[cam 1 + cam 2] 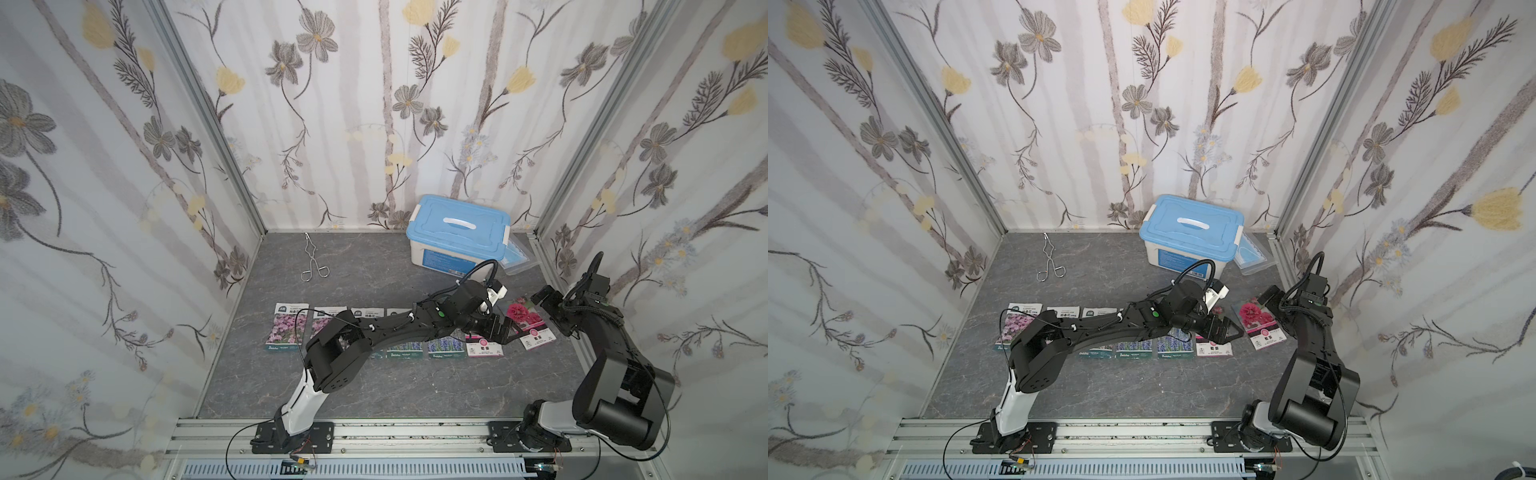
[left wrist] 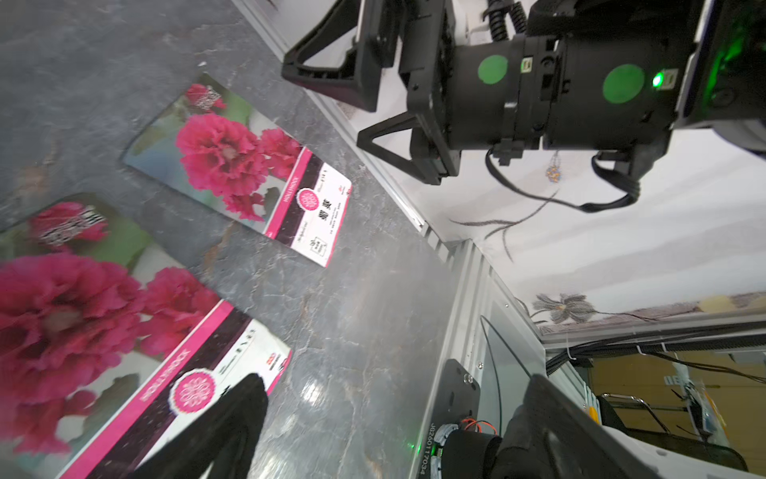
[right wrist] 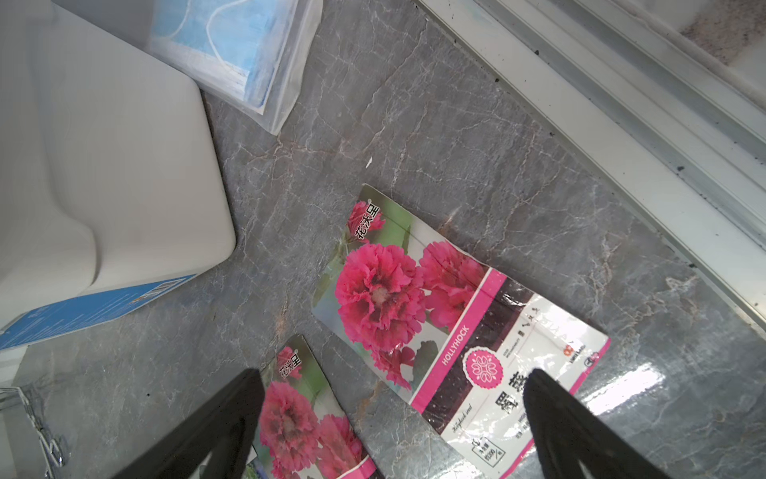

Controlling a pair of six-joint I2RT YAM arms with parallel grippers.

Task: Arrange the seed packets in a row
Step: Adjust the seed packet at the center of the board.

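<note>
Several seed packets lie side by side across the table in both top views, from a pink-flower packet (image 1: 286,328) at the left through lavender packets (image 1: 444,348) to a magenta packet (image 1: 484,348) (image 2: 83,323). My left arm hides parts of them. The last magenta packet (image 1: 525,322) (image 3: 414,298) lies at the right end, tilted and slightly farther back. My left gripper (image 1: 505,328) (image 2: 389,414) is open between the two magenta packets, holding nothing. My right gripper (image 1: 548,311) (image 3: 393,414) is open above the table by the tilted packet's right edge, toward its far end.
A blue-lidded white box (image 1: 461,232) stands at the back right with a clear pouch of blue masks (image 1: 515,257) beside it. Metal tongs (image 1: 313,257) lie at the back left. The aluminium frame rail (image 3: 621,137) runs close along the right of the tilted packet.
</note>
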